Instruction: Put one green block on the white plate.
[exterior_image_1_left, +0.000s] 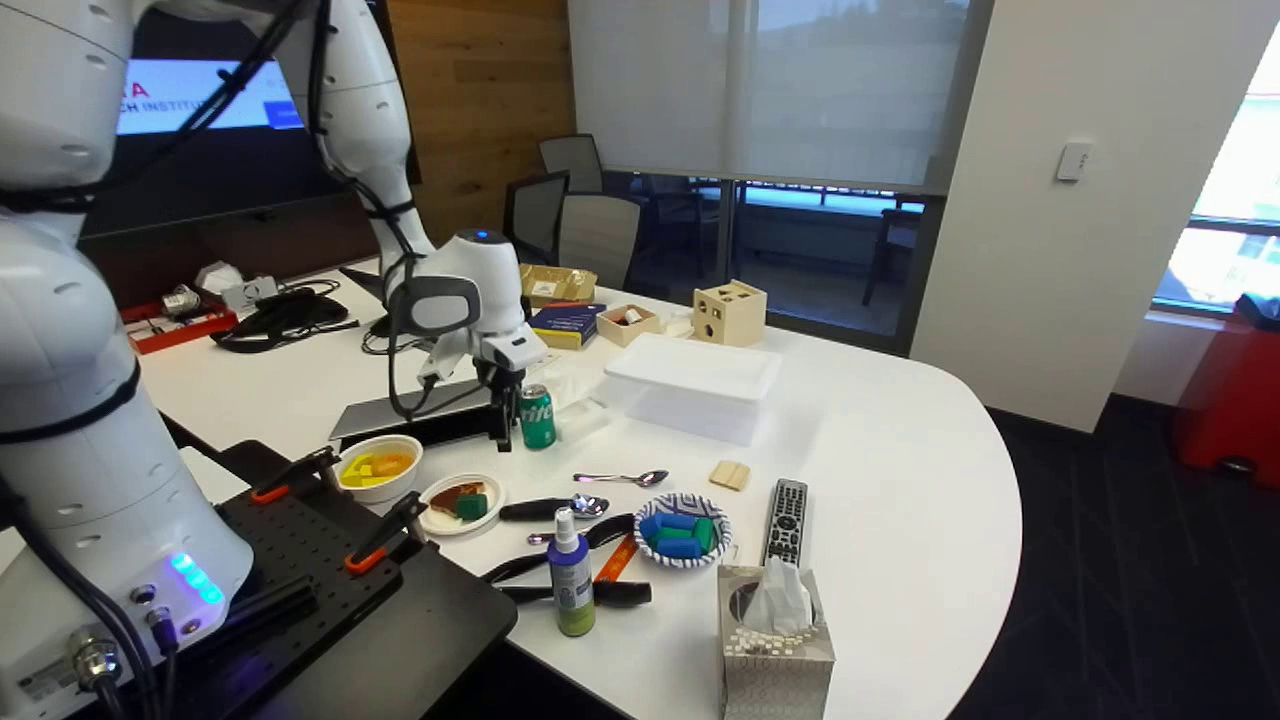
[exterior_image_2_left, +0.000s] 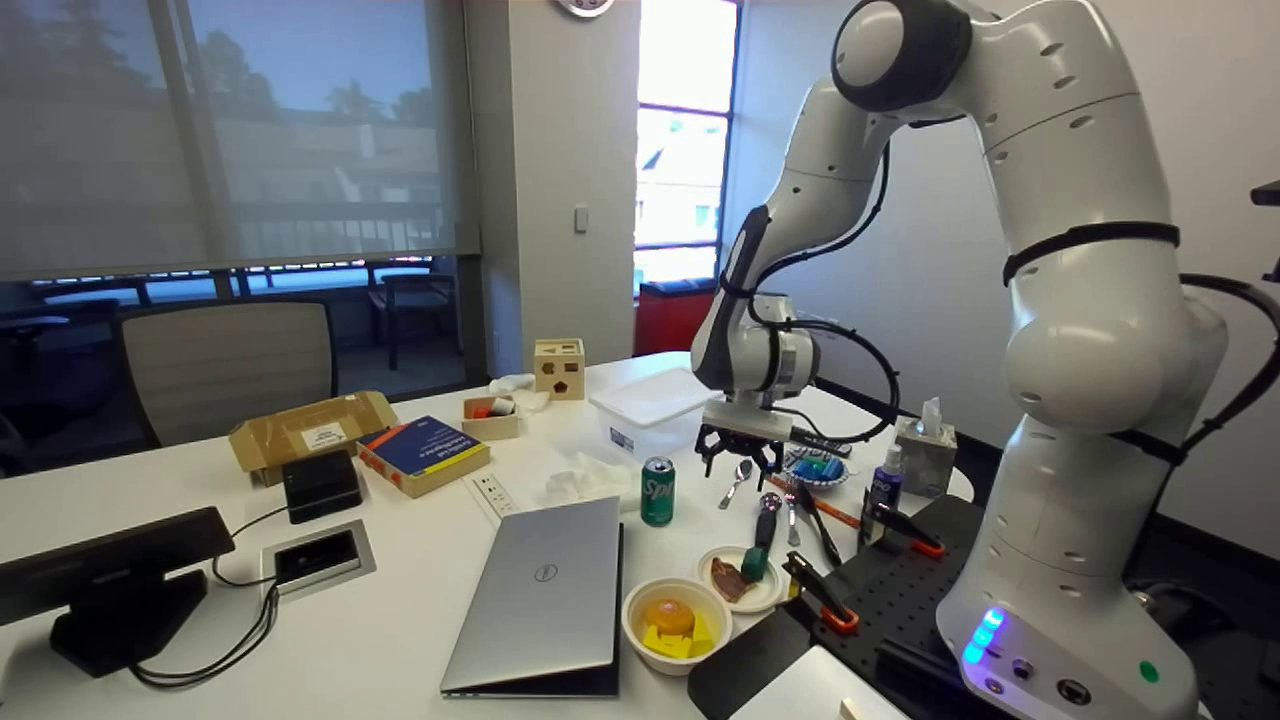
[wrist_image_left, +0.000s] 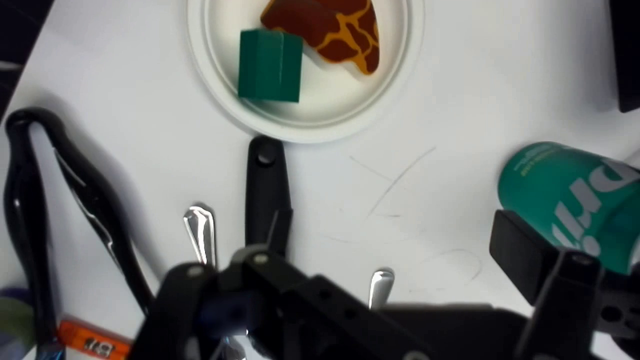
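The white plate (exterior_image_1_left: 440, 526) is a small round dish on the table, also in an exterior view (exterior_image_2_left: 757, 599) and the wrist view (wrist_image_left: 330, 107). One green block (wrist_image_left: 270, 66) lies on it beside a brown toy steak (wrist_image_left: 345, 35); the block shows in both exterior views (exterior_image_1_left: 471, 507) (exterior_image_2_left: 755, 563). Green blocks (exterior_image_1_left: 704, 533) and blue blocks (exterior_image_1_left: 678, 547) lie in a blue-and-white patterned bowl (exterior_image_1_left: 722, 508). My gripper (wrist_image_left: 395, 234) is open and empty above the table, between the plate and the patterned bowl in an exterior view (exterior_image_2_left: 738, 478).
A green soda can (exterior_image_1_left: 537, 418) stands close by the gripper. A bowl with yellow things (exterior_image_2_left: 640, 640), a laptop (exterior_image_2_left: 540, 600), black-handled tools (wrist_image_left: 265, 190), spoons (exterior_image_1_left: 645, 479), a spray bottle (exterior_image_1_left: 572, 580), a tissue box (exterior_image_1_left: 775, 665), a remote (exterior_image_1_left: 787, 520) and a lidded bin (exterior_image_1_left: 690, 400) surround it.
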